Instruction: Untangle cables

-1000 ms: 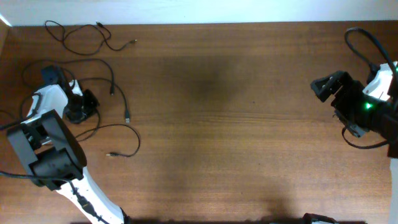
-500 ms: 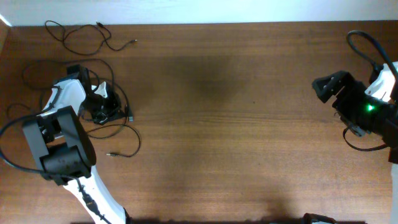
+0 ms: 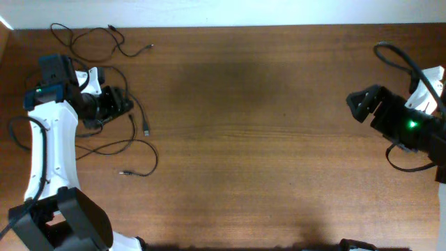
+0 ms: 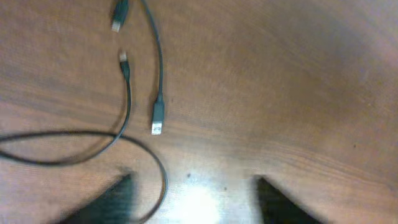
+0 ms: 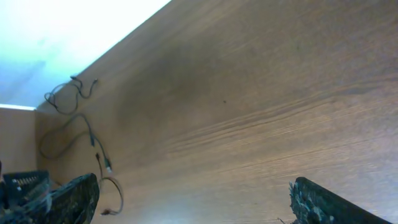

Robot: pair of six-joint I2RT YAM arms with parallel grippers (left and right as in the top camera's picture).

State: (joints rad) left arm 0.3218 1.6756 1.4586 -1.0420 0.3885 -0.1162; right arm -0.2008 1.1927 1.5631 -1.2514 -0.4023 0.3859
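Note:
Three thin black cables lie at the table's left end. One is a loose scribble at the back left [image 3: 89, 42]. A second ends in a silvery USB plug [image 3: 145, 131], also seen in the left wrist view [image 4: 157, 121]. A third loops toward the front [image 3: 143, 157]. My left gripper [image 3: 117, 104] hovers over the strands between them, open [image 4: 196, 205], with a cable curve [image 4: 163, 183] lying on the wood just inside its left finger [image 4: 115, 200]. My right gripper [image 3: 359, 104] is far off at the right edge, open and empty [image 5: 196, 202].
Bare brown wood [image 3: 251, 139] fills the middle of the table. A pale wall [image 3: 223, 10] runs along the back edge. Thick black arm wires hang by the right arm [image 3: 397, 59] and by the left arm [image 3: 21, 136].
My left gripper went from shut to open and swung from the near-left cable loop toward the back and right. The left arm's links shifted along the left edge. The right arm barely moved.

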